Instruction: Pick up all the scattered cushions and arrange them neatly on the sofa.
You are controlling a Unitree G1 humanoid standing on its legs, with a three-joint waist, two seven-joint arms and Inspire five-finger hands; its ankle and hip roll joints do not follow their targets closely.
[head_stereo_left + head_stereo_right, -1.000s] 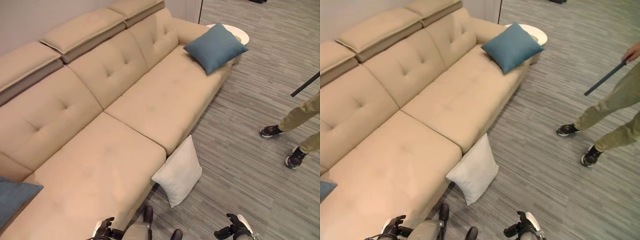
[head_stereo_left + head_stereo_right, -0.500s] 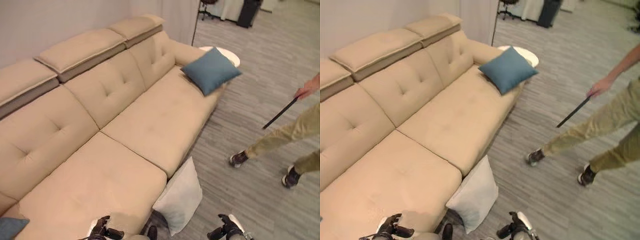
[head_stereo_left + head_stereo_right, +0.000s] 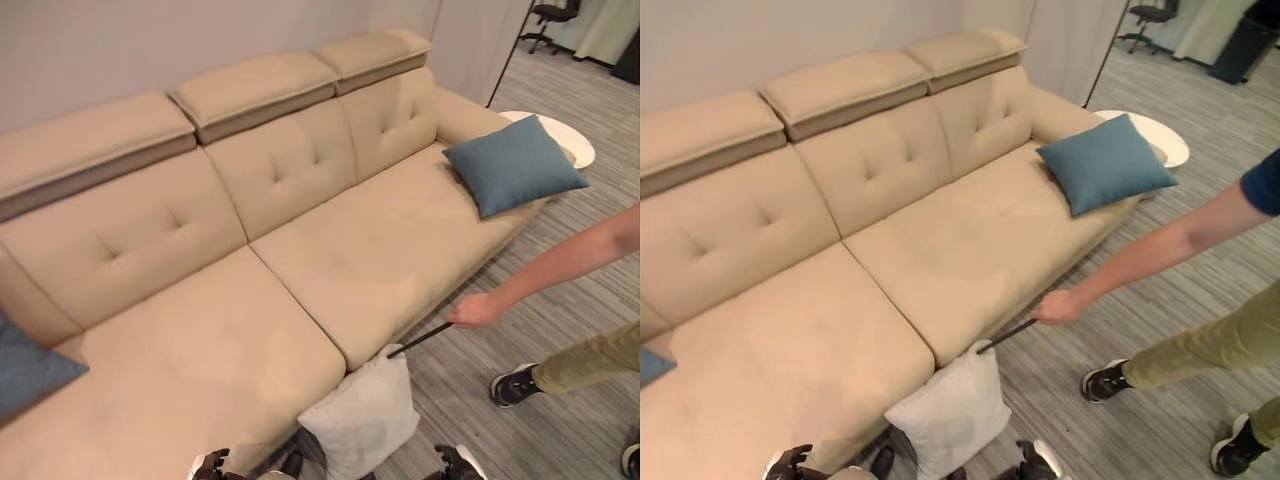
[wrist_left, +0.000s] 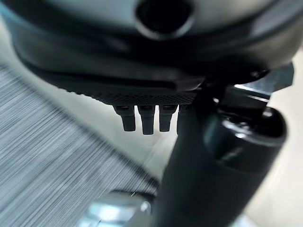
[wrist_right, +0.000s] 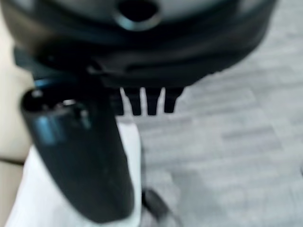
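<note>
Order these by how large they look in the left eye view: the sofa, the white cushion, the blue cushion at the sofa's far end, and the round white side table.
1. sofa
2. blue cushion and white cushion: look alike; the white one is nearer the camera and cut by the edge, so unsure.
3. round white side table, partly hidden.

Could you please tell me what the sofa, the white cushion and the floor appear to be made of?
Sofa: beige matte fabric, probably suede-like microfibre, with tufted dimples in the back. White cushion: soft woven-looking cloth, plump and creased. Floor: grey streaked covering, either carpet tile or vinyl; the look leaves it open.
</note>
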